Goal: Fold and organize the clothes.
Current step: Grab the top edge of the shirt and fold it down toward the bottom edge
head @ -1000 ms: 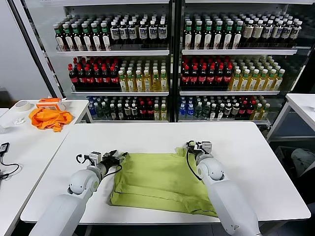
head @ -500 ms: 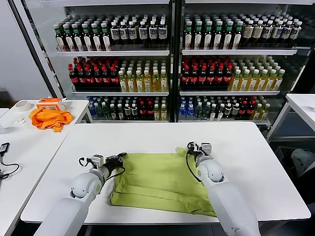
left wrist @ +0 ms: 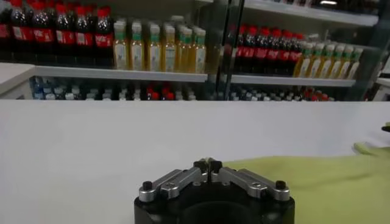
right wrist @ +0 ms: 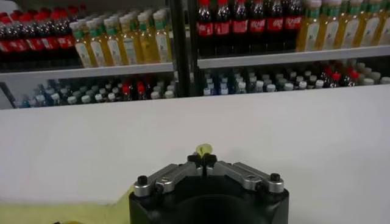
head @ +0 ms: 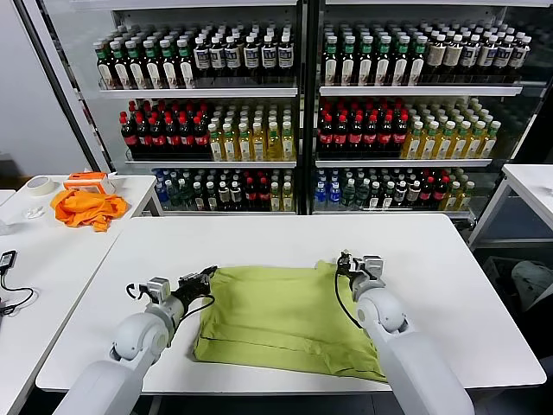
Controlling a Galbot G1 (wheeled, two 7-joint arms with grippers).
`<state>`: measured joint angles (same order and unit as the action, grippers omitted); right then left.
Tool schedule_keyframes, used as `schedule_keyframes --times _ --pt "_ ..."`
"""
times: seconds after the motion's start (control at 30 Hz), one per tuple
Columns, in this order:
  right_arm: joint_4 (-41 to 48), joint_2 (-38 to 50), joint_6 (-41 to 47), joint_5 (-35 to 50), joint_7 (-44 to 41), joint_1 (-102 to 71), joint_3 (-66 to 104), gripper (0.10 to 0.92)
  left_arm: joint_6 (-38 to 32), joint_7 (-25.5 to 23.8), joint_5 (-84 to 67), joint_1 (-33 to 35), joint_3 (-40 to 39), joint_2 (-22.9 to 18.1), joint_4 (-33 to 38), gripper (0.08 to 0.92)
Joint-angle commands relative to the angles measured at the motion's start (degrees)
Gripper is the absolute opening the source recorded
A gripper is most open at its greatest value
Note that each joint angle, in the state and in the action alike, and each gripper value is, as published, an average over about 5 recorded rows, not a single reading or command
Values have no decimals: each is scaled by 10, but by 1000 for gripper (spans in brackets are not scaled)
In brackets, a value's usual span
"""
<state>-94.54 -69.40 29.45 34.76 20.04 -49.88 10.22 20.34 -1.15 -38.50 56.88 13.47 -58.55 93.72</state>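
Note:
The lime-green T-shirt (head: 285,318) lies folded flat on the white table (head: 259,238), in front of me. My left gripper (head: 207,276) is at the shirt's far left corner, low over the table, and its jaws are shut on the fabric edge (left wrist: 208,163). The shirt (left wrist: 329,182) spreads out beside it in the left wrist view. My right gripper (head: 343,260) is at the far right corner, shut on a small fold of green cloth that pokes out between the fingertips (right wrist: 202,157). The far edge of the shirt runs straight between the two grippers.
A bright orange cloth (head: 85,208), a tape roll (head: 38,184) and an orange-white box (head: 89,180) lie on the side table at left. A black device with a cable (head: 7,259) lies nearer. Bottle shelves (head: 294,130) stand behind. Another table (head: 531,186) is at right.
My left gripper has moved a little left and my right gripper a little right. The shirt's far edge is now drawn wider and straighter between them.

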Motion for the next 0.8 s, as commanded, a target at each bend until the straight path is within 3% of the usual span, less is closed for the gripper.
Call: schedule_keyframes --times 0.03,0.37,0.8 --pt "-179 35 13 -5 10 -143 34 108 -22 6 -18 70 18 24 72 84" --pt "-247 42 9 -60 -2 -241 84 108 -42 -17 -18 137 51 43 122 84" --pt "-246 34 -4 -92 -14 -289 92 108 -50 -24 6 164 41 33 129 84"
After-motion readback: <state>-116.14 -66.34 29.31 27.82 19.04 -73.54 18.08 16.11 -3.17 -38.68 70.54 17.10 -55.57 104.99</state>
